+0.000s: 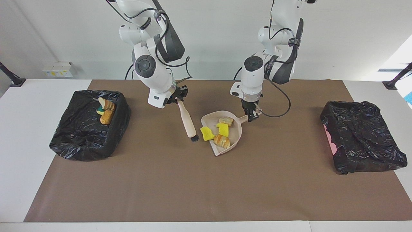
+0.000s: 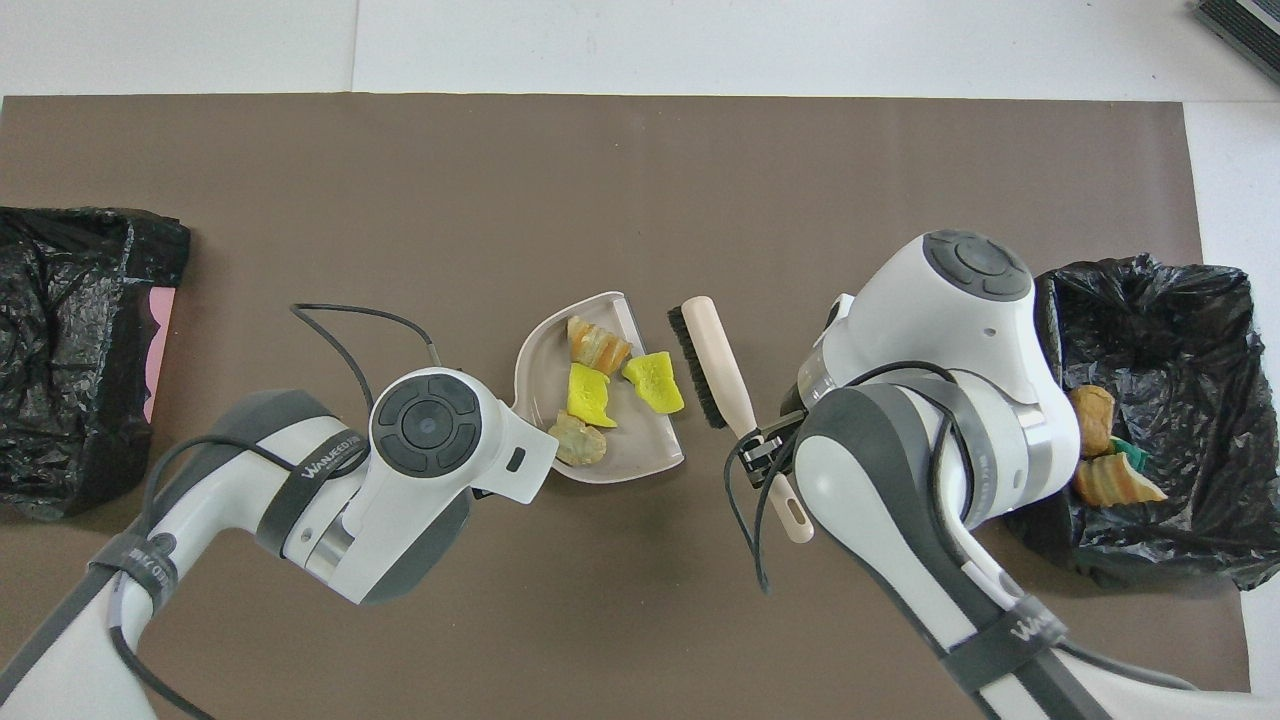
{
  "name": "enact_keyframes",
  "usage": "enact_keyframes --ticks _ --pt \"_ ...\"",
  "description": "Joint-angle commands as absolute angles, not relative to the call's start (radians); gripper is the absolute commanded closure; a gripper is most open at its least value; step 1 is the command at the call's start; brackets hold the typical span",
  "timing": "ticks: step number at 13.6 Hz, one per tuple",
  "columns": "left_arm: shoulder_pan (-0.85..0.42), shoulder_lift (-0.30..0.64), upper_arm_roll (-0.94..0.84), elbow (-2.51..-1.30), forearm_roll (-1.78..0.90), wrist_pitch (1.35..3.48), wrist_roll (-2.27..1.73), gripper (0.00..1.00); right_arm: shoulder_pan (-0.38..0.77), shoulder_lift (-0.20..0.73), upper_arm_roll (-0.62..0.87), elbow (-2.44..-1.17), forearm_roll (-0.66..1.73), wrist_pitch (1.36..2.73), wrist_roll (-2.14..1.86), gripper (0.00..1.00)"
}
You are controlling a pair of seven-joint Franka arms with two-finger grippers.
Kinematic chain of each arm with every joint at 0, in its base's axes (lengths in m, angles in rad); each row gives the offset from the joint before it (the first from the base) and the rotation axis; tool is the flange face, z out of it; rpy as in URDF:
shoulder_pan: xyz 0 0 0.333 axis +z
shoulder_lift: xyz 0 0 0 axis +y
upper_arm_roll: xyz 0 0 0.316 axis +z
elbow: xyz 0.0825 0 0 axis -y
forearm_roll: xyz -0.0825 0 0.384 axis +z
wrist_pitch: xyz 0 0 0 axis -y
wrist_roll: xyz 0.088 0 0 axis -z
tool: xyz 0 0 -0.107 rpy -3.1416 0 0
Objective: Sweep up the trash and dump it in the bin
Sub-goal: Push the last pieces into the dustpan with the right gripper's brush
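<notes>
- Gripping brush with right gripper, jaws clamped, over mat middle.
- Clamping dustpan handle with left gripper.
- Lying in dustpan: trash, one yellow piece at its lip.
- Sitting at mat's ends: bins.

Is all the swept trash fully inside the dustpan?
No. One yellow chunk straddles the dustpan lip; three pieces lie inside.

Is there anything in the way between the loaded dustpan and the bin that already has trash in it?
Yes: the brush, held by the right gripper, hangs between the dustpan and that bin.
</notes>
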State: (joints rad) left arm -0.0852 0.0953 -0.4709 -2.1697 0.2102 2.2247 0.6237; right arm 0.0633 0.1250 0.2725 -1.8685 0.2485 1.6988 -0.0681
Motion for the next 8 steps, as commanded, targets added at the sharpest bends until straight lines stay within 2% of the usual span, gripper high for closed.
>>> enact_keyframes --ticks 1,4,8 --pt "-0.08 0.084 -0.466 -2.192 0.209 2.243 0.634 1.0 0.072 0.062 0.282 -1.951 0.193 1.741 -0.002 1.0" --pt "-0.08 0.084 -0.466 -2.194 0.209 2.243 0.632 1.0 0.097 0.054 0.284 -2.049 0.186 1.848 0.069 1.0" --pt "-0.08 0.083 -0.466 -2.195 0.209 2.243 0.634 1.0 0.156 0.097 0.284 -2.083 0.184 1.925 0.092 1.0"
